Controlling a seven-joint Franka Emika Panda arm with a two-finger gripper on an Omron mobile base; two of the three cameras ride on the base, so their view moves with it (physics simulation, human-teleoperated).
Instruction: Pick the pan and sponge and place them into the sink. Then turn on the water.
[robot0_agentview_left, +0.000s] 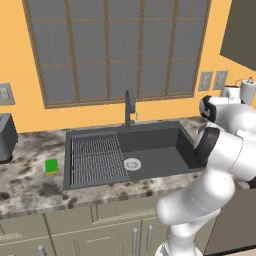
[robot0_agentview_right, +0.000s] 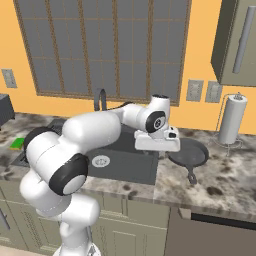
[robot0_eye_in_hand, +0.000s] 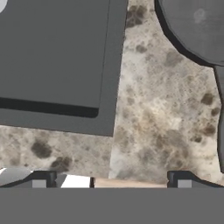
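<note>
beside the sink (robot0_agentview_left: 95, 136), mottled stone counter (robot0_agentview_left: 30, 182) under a wide window (robot0_agentview_left: 115, 47).

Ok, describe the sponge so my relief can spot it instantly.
Find the sink under the window. On the counter just left of it lies the sponge, a small block, bright green on top with a yellow underlayer, the only brightly coloured thing there.
</note>
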